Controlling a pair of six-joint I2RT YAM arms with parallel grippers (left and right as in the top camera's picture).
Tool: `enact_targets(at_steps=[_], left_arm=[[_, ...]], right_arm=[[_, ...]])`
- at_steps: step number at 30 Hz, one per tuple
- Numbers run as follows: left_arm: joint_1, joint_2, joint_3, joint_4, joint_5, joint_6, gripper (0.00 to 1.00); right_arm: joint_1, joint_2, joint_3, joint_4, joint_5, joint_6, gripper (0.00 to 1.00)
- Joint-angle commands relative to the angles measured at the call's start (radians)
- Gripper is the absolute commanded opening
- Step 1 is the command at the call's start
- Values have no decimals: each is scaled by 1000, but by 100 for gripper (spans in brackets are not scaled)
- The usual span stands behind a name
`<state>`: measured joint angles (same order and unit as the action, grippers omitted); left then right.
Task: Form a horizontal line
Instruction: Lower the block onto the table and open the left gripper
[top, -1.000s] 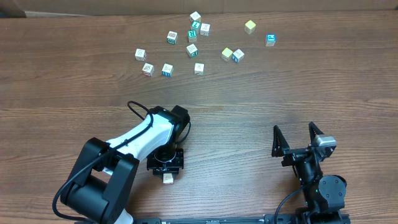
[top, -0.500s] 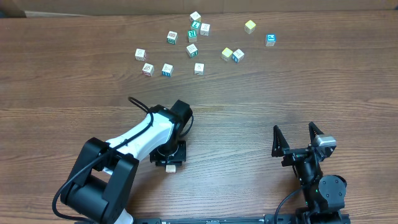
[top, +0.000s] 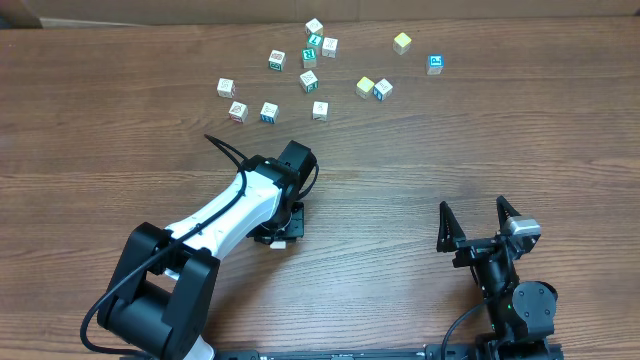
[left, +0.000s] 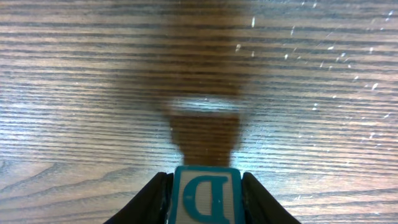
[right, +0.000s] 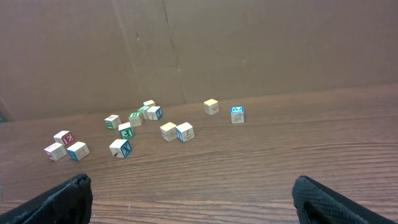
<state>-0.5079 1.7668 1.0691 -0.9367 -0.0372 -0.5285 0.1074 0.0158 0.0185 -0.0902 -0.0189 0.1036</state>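
Note:
My left gripper (top: 279, 234) is shut on a small letter cube (left: 207, 201) with a blue-framed face showing a blue D. It holds the cube just above the bare wood, left of the table's middle. My right gripper (top: 478, 224) is open and empty near the front right; its two black fingers frame the right wrist view (right: 196, 202). No row of four touching cubes shows in any view. Only loose scattered cubes lie at the far side.
Several loose letter cubes (top: 309, 78) are scattered at the back of the wooden table (top: 420, 150), also in the right wrist view (right: 134, 127). A yellowish cube (top: 402, 42) and a blue-faced cube (top: 435, 64) lie farthest right. A brown wall (right: 249, 43) stands behind.
My left gripper has moved away from the front edge and slightly right, carrying the D cube. The right arm and the scattered cubes have not moved.

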Motion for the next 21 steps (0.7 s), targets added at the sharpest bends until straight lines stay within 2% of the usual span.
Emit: enact_targets(at_steps=[1,5,9,12,21], left_arm=[[5,-13,14,-10,-18,1,34],[4,-13,13,-18,-18,0,35],[4,-13,13,-19,-18,0,45],[4,-13,13,-28,-14,0,38],[3,-13,13,-32,21,-24,31]], right_arm=[[3,-5,-10,6,2,-7,100],[3,-5,-10,6,2,-7,100],[3,-5,-10,6,2,-7,100],[3,-5,-10,6,2,-7,100],[3,-5,-10,6,2,-7,100]])
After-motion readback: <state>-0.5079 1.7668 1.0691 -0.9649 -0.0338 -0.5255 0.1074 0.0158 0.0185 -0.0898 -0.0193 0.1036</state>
